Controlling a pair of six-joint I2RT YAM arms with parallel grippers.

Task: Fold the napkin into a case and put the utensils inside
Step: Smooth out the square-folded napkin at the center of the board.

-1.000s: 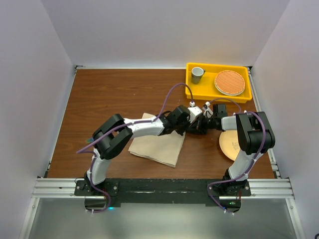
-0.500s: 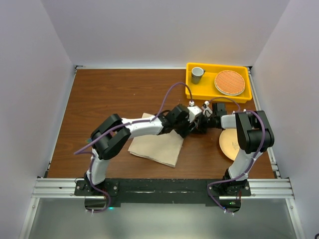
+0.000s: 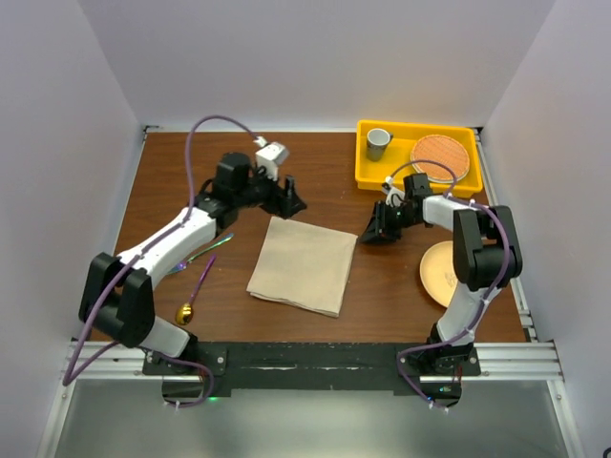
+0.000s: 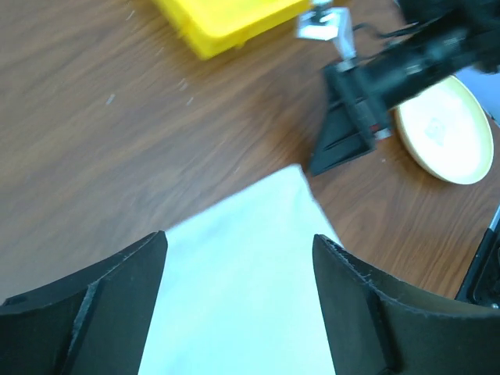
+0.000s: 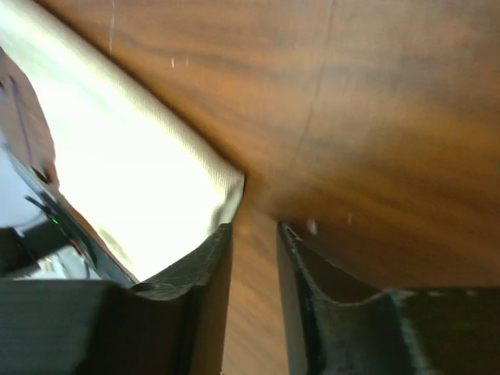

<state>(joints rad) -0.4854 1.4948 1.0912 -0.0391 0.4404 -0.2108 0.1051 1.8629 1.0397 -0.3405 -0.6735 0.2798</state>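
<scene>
The beige napkin (image 3: 302,265) lies folded flat in the middle of the table, and also fills the lower part of the left wrist view (image 4: 242,281). My left gripper (image 3: 292,202) hovers open just beyond its far edge, with nothing between the fingers (image 4: 238,262). My right gripper (image 3: 371,233) sits low at the napkin's right corner (image 5: 156,203). Its jaws (image 5: 254,234) stand slightly apart with only bare wood between them. The fork (image 3: 206,250) and the spoon (image 3: 194,294) lie on the wood left of the napkin, clear of both grippers.
A yellow tray (image 3: 368,177) at the back right holds a grey cup (image 3: 379,141) and a round orange mat (image 3: 440,157). A peach plate (image 3: 435,277) lies by the right arm's base, behind my right arm. White walls enclose the table.
My left arm swung away from the napkin's right corner up and to the left and its gripper opened. The right gripper opened a little. The utensils now show.
</scene>
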